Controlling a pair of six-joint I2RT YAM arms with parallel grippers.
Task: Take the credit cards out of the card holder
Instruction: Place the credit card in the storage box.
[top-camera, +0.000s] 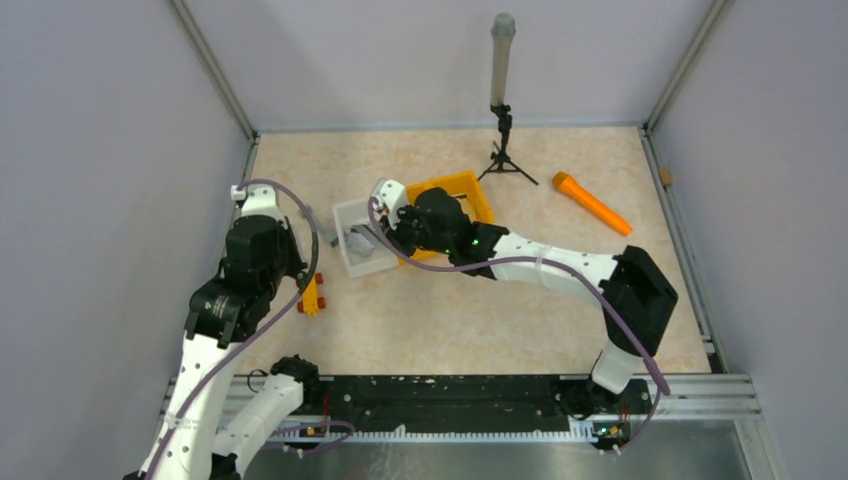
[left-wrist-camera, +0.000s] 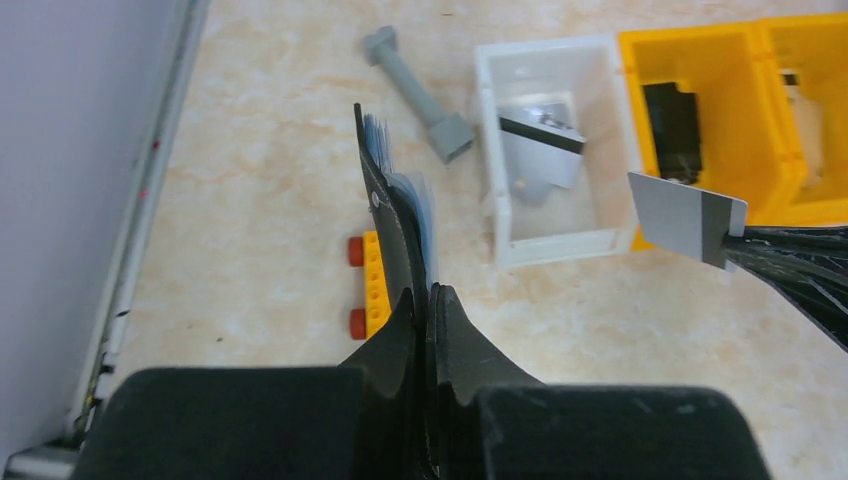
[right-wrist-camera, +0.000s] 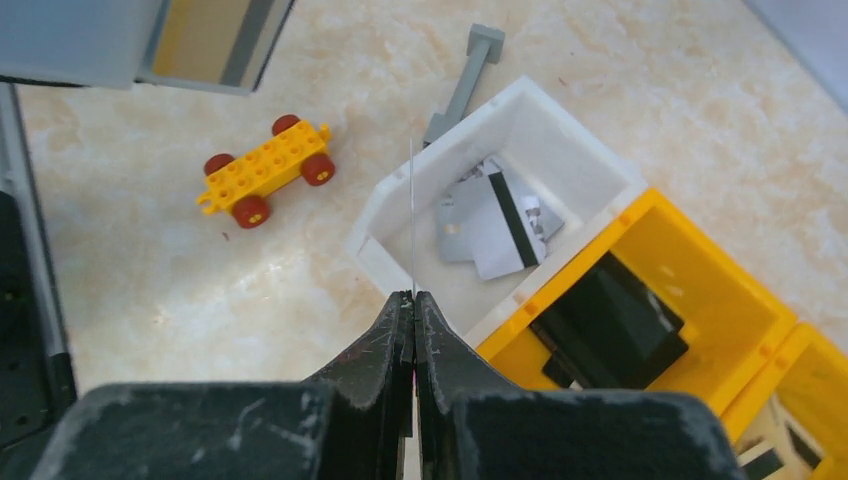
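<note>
Card holder sits in our left gripper, as we see from the left wrist. Both fingers are pressed tight on its bottom edge. It stands up thin and black ahead of them, with pale blue lining on its right side. Ahead and to the right of this gripper is a white box with some credit cards lying inside. A grey bolt lies just left of the box. A yellow toy car peeks out from behind the holder. Far to the right, our right gripper pinches one grey card in front of a yellow box.

From the right wrist, we see that grey card edge-on, like a thin line, squeezed between the shut fingers. It hangs above the white box's near wall. The toy car is off to the left.

From the top, both grippers are close together. The left one is just left of the white box and the right one is over it.
</note>
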